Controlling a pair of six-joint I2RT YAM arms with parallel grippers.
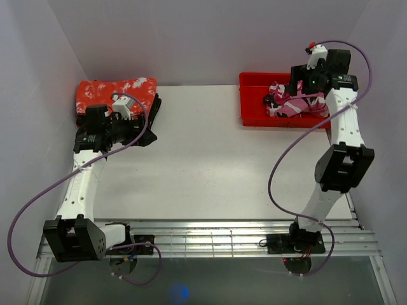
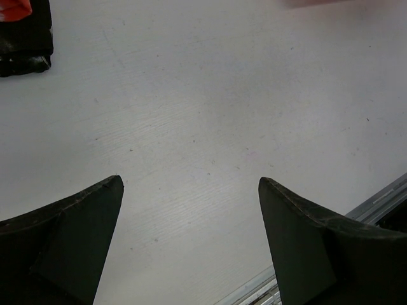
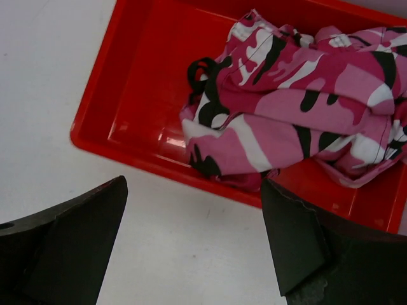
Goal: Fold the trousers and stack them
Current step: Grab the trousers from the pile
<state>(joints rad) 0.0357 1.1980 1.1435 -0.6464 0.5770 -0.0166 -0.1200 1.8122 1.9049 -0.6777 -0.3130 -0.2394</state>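
— Rails (image 1: 210,238) at six o'clock, with both arm bases sitting on them. What lies beyond?
— The white table (image 1: 203,171). Over its nine-o'clock side hangs the left gripper (image 2: 189,182), fingers spread wide, with only bare tabletop between them.
— And the other one?
— The right gripper (image 3: 194,184) is out at two o'clock. Its fingers are also wide apart and hold nothing. It hovers over the near rim of a red tray (image 3: 127,82).
— Where are the trousers?
— The trousers (image 3: 299,108) are bunched in a heap inside that tray, toward its right half. They are pink camouflage with white and black blotches. In the wrist view the fingers are clear of the cloth.
— Anything at the far left?
— At eleven o'clock, near the back wall, a folded red cloth (image 1: 108,92) with white speckles lies on a dark cloth (image 1: 154,108), close to the left gripper.
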